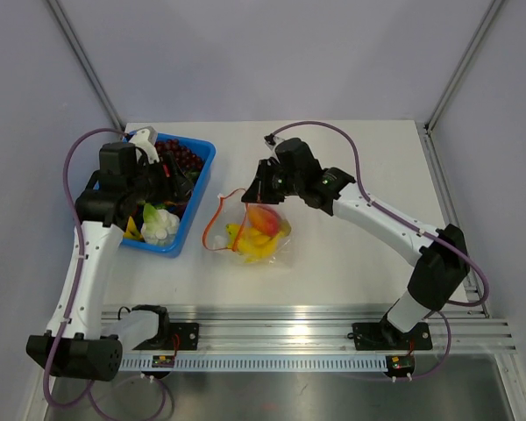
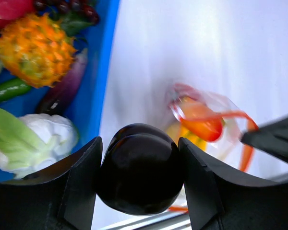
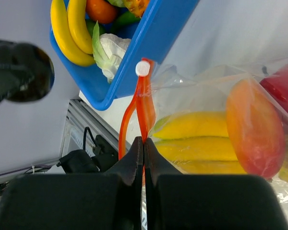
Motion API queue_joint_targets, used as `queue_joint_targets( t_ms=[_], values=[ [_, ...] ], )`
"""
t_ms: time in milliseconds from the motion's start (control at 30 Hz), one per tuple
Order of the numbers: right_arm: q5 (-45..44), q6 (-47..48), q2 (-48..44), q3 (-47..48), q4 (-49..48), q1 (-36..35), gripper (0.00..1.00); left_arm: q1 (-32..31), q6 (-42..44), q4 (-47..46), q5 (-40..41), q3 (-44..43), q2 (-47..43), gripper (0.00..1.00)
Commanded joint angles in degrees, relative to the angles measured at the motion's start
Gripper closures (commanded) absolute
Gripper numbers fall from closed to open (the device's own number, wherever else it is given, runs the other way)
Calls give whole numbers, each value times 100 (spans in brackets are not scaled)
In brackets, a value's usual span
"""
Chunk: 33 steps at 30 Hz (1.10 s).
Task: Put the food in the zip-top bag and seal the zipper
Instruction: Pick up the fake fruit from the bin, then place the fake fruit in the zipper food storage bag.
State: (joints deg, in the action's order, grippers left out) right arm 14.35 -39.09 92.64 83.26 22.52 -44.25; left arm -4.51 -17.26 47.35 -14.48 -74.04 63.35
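The clear zip-top bag (image 1: 280,250) lies mid-table, holding yellow bananas (image 3: 201,139), an orange fruit (image 3: 254,129) and a red one (image 3: 283,91). Its red-orange zipper (image 3: 145,103) loops open toward the tray, ending in a white slider (image 3: 143,68). My right gripper (image 3: 144,140) is shut on that strip at the bag's far edge (image 1: 261,189). My left gripper (image 2: 140,148) hangs above the blue tray's right side (image 1: 180,182). It is shut on a dark glossy round fruit (image 2: 141,177). The bag (image 2: 206,120) lies ahead of it.
The blue tray (image 1: 203,171) at the left holds dark grapes (image 1: 182,156), a white leafy vegetable (image 1: 160,226), a spiky orange fruit (image 2: 36,48), bananas (image 3: 69,33) and other toy produce. An aluminium rail (image 1: 316,320) runs along the near table edge.
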Motion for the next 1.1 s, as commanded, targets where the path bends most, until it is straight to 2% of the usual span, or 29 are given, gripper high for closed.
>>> queue_joint_targets(
  t_ms=[0, 200, 333, 500, 700, 1033, 1067],
  values=[
    [-73, -28, 210, 462, -108, -31, 100, -146, -190, -121, -722, 196, -341, 94],
    [-81, -116, 158, 331, -178, -31, 100, -365, -401, -331, -1398, 820, -665, 94],
    [-73, -143, 114, 252, -196, -22, 100, -620, -699, -903, -1611, 1269, -693, 94],
    [-38, -230, 0, 111, -283, -31, 100, -1252, -1025, -1542, -1295, 1480, -438, 93],
    [-11, -283, -193, -73, -310, -40, 100, -1762, -1359, -1992, -618, 1375, 343, 92],
    [33, -362, -844, -608, -336, -40, 100, -2062, -1702, -2722, -327, 1542, 871, 92],
    [68, -397, -940, -662, -380, -40, 100, -2097, -1702, -2731, -327, 1490, 924, 89]
  ],
)
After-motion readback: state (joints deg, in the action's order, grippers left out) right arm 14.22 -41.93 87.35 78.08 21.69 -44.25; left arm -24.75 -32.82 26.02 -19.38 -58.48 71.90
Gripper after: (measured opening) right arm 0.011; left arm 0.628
